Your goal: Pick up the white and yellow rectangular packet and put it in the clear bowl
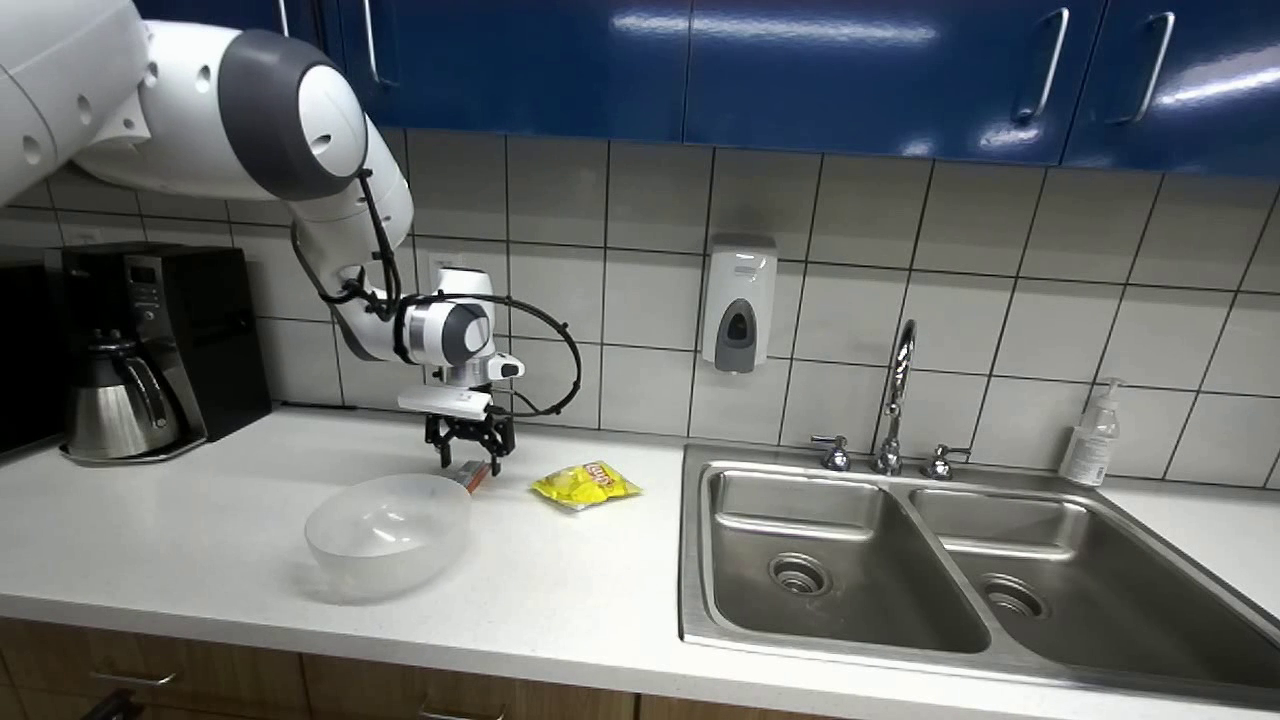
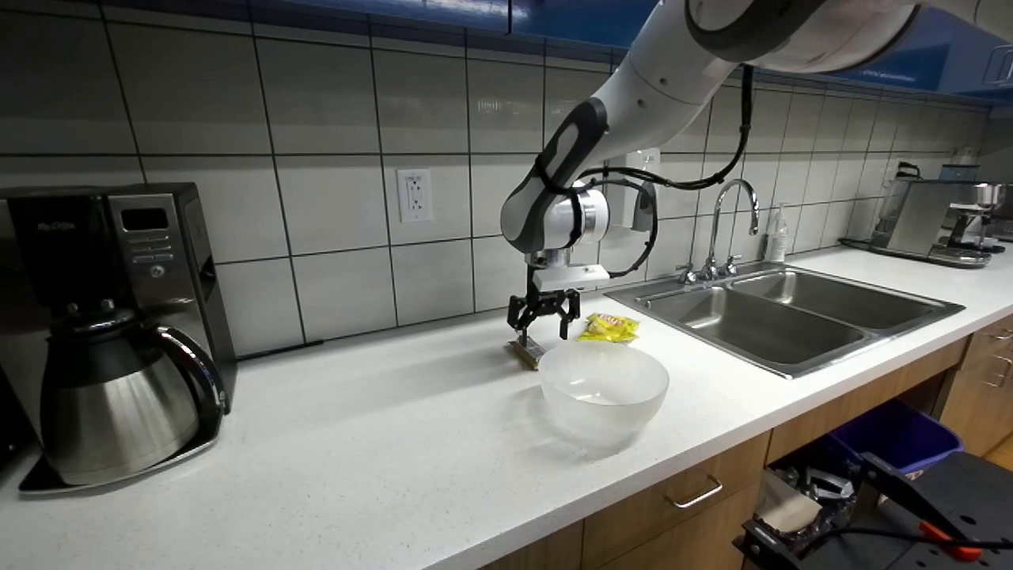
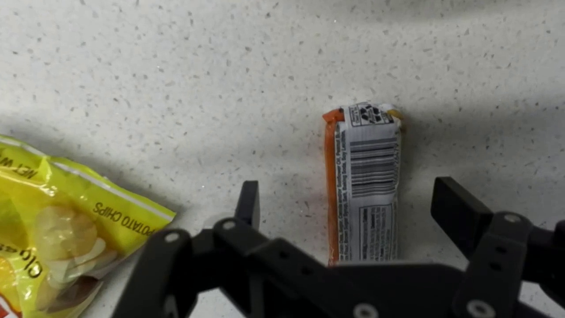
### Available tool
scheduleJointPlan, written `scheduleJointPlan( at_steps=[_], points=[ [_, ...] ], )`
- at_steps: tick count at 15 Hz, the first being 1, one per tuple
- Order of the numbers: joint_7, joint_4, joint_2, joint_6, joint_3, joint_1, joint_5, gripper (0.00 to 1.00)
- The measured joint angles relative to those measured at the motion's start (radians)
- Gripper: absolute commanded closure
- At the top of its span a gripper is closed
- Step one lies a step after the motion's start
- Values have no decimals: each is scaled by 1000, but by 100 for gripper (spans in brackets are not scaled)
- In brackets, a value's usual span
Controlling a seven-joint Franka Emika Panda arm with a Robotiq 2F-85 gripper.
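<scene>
The white packet with orange and yellow edges (image 3: 373, 168) lies on the counter, its barcode side up in the wrist view. It is also visible in both exterior views (image 1: 470, 475) (image 2: 529, 353). My gripper (image 3: 346, 194) is open, with one finger on each side of the packet and a gap on both sides. The near end of the packet is hidden behind the gripper body. In an exterior view the gripper (image 1: 471, 468) is low, pointing down at the packet. The clear frosted bowl (image 1: 400, 575) stands on the counter beside the packet, also seen in an exterior view (image 2: 605, 416).
A bright yellow chip bag (image 1: 585, 484) lies beside the gripper, also at the left of the wrist view (image 3: 88, 229). The steel double sink (image 1: 697, 560) is beyond it. A coffee maker (image 2: 158, 237) stands at the counter's other end. The tiled wall (image 1: 555, 380) is behind the gripper.
</scene>
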State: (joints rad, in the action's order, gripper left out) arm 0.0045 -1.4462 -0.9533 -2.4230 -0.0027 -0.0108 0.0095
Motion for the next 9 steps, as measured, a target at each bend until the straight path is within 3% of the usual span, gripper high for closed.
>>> scheduleJointPlan(
  at_steps=[8,9],
  points=[
    [28,95,-76,0,0,4,10,0],
    [29,103,-82,0,0,4,11,25]
  ],
)
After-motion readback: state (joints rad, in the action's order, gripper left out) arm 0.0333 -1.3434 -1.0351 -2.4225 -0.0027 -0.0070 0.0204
